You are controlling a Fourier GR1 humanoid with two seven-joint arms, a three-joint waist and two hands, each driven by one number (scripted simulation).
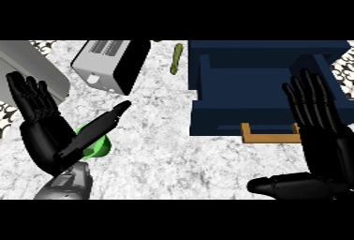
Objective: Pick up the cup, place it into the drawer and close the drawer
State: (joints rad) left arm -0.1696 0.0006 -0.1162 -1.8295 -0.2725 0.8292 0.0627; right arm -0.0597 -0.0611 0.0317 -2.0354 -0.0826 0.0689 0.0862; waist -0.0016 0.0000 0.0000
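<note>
A green cup [99, 146] stands on the marbled counter at the lower left, mostly hidden behind my left hand [43, 133]. That hand is open, fingers straight and pointing up, thumb stretched out over the cup's top. The dark blue drawer [207, 101] is pulled out at the upper right, with a wooden handle [266, 137] on its front. My right hand [319, 136] is open at the right edge, fingers straight up, overlapping the drawer's right side and handle end; its thumb lies low near the bottom.
A grey and black toaster [110, 63] stands at the upper left. A grey slab [27, 61] shows at the far left. A slim olive-green stick-like object [176, 58] lies between the toaster and the drawer cabinet.
</note>
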